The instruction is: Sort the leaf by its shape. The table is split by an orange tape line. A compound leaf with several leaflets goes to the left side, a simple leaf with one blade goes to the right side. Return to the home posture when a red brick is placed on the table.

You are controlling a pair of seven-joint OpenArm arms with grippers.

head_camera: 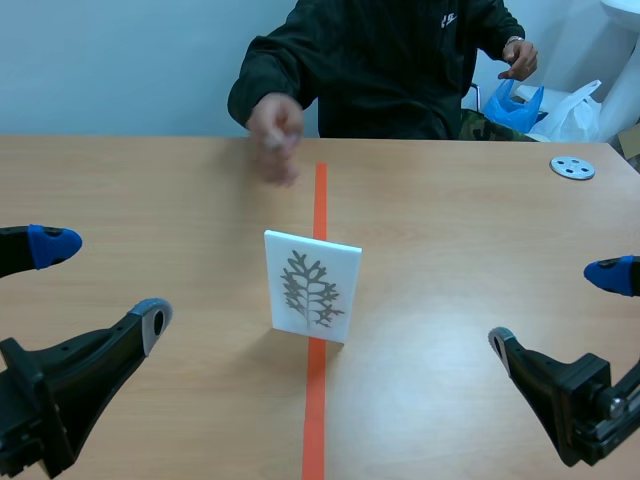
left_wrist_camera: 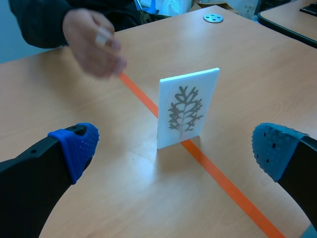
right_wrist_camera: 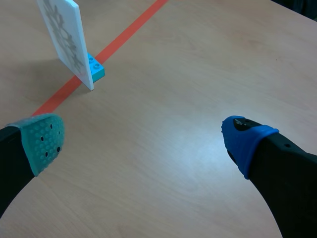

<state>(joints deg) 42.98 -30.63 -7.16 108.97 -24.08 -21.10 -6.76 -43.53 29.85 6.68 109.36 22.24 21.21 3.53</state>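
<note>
One card [head_camera: 311, 286] with one leaf on it, one blue brick [right_wrist_camera: 95, 68], one grey disc [head_camera: 572, 167], one tape line [head_camera: 318, 200]. Two grippers: left gripper [head_camera: 103, 282], right gripper [head_camera: 555, 307]. One person with two hands: near hand [head_camera: 275, 128], far hand [head_camera: 520, 57]. Two bags: blue bag [head_camera: 512, 105], white bag [head_camera: 580, 110].

My arms [head_camera: 60, 390] are black and chunky; the jaws carry dotted pads [left_wrist_camera: 77, 146], mostly blue, one grey-green pad [right_wrist_camera: 44, 141].

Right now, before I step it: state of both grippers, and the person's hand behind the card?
Left gripper: open, empty.
Right gripper: open, empty.
Person's hand: blurred, cannot tell if it holds anything.
</note>
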